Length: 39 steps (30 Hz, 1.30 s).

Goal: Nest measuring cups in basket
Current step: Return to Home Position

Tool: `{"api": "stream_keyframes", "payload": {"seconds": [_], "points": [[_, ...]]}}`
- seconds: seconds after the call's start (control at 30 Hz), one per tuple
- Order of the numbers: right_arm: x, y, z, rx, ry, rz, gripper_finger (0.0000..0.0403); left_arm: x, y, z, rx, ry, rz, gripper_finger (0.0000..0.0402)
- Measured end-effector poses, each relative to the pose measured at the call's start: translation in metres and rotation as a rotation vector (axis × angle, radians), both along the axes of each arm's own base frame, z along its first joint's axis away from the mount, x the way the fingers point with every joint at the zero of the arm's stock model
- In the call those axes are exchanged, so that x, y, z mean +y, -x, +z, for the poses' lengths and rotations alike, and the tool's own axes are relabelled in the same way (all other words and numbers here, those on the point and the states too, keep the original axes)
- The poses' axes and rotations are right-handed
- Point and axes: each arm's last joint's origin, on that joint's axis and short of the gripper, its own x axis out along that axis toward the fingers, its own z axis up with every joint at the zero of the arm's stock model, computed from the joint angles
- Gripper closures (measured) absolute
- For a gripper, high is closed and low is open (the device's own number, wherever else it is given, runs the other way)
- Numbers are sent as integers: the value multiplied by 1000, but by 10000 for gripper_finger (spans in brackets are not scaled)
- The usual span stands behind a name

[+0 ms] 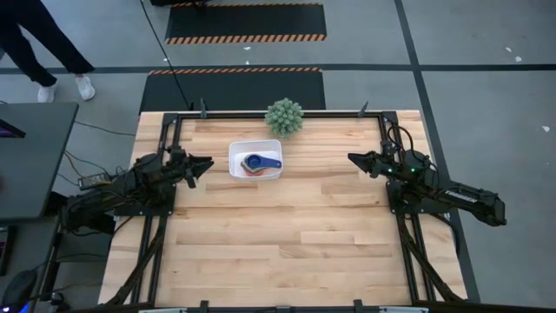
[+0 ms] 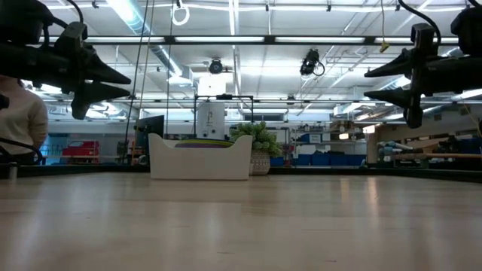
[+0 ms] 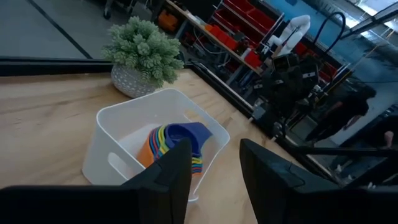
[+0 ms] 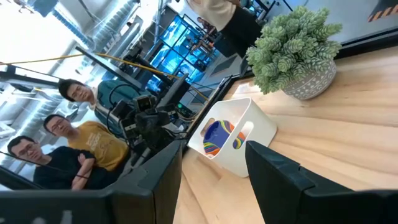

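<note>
left pincer [image 1: 206, 165] spread | measuring cups [image 1: 259, 163] nested in basket [image 1: 233, 149] | just beside pincer

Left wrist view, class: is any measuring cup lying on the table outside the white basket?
No, the coloured measuring cups sit stacked together inside the basket, which stands next to the potted plant.

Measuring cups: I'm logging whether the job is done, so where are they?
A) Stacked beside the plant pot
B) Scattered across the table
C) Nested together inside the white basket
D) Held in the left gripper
C: the measuring cups sit as one nested stack inside the basket, while the left gripper and the right gripper are both open, empty and well off to either side of it.
</note>
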Motion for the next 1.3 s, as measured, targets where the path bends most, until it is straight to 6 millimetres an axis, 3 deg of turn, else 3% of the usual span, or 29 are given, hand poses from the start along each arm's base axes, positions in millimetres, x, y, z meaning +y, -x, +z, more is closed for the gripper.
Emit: {"api": "stream_keyframes", "payload": {"seconds": [0.17,0.53,0.7,0.8,1.3], "points": [[0,0,0,26,61,-2,217,0,0,0,20,-52,-11,260],[0,0,0,157,387,-9,217,0,0,0,176,-405,-32,260],[0,0,0,358,889,-20,216,2,1,1,299,-654,-8,260],[0,0,-1,424,1056,-24,217,2,0,2,309,-724,-2,260],[0,0,0,407,1014,-23,216,2,0,6,266,-729,16,260]]}}
